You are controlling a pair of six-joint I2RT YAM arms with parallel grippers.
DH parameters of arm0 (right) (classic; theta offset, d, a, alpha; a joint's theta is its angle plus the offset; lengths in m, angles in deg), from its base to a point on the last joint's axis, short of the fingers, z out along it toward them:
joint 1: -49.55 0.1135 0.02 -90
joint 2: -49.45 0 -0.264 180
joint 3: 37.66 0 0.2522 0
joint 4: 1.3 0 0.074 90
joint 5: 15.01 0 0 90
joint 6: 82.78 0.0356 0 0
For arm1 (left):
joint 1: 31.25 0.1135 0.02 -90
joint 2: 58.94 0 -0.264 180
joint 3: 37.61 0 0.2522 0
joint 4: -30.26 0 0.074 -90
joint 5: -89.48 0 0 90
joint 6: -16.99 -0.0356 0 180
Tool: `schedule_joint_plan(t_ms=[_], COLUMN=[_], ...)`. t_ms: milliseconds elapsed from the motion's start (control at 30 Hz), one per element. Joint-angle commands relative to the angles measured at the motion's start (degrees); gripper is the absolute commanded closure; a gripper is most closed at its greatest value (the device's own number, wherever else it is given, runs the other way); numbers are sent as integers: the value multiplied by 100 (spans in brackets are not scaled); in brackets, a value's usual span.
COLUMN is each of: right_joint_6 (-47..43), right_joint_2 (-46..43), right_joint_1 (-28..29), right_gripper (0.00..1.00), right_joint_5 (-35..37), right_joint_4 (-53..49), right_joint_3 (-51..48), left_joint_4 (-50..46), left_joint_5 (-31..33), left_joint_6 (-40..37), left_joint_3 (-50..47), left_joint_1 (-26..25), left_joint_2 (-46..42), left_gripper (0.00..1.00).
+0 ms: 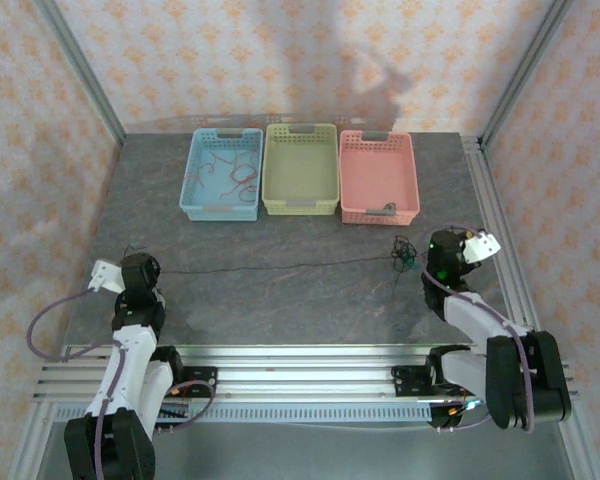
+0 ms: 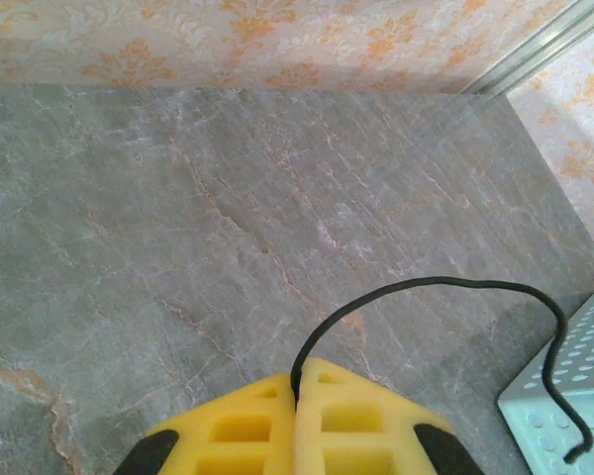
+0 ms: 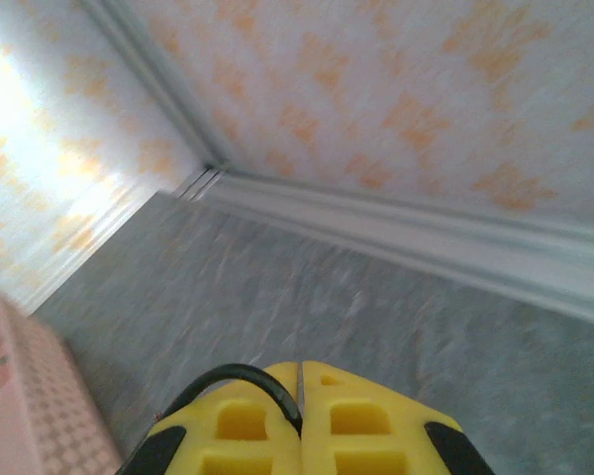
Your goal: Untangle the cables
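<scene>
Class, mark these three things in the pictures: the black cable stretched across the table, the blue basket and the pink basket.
black cable (image 1: 280,266), top view, middle of its taut stretch.
blue basket (image 1: 218,212), top view, its near wall.
pink basket (image 1: 365,215), top view, its near wall.

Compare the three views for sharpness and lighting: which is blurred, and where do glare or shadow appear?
Left wrist view: sharp, the black cable crisp. Right wrist view: smeared throughout, with bright glare on the side wall. Top external view: evenly lit, with a soft shadow on the back wall.
</scene>
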Motion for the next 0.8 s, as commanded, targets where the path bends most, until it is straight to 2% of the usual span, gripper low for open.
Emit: schedule_joint_plan(t_ms=[0,133,200,233,300,367,500,633,700,767], right_joint_6=[-35,-165,-130,-101,-152,-169,-139,-91,-95,-91], right_joint_2=[350,792,931,980,1043,1057,1122,1201,1190,1199], right_joint_1=[-21,-16,-5,-3,21,41,50,50,50,50], right_gripper=[100,100,100,100,100,100,100,100,100,100], right_joint_5=[-1253,-2772,-3285,-3476,-3721,-3774,-3720,-3761,-3702,-3652], right_joint_4=[1155,1545,1735,1853,2063,2111,2122,2173,2203,2221], right_joint_3=[-192,-6,24,17,0,5,24,45,26,24], left_joint_4=[57,322,516,544,514,589,639,643,781,730], left_joint_5=[-212,-657,-837,-906,-910,-785,-449,-360,-833,-1057], left_joint_6=[-178,-438,-586,-678,-919,-1141,-1694,-2406,-2751,-3190], left_joint_3=[74,99,106,152,271,339,578,1047,1315,1771], left_joint_1=[48,-7,-125,-227,-498,-901,-1784,-2759,-3180,-3842], left_joint_2=[8,2,2,10,-12,-43,49,482,789,1264], left_gripper=[100,100,100,95,75,47,21,15,15,16])
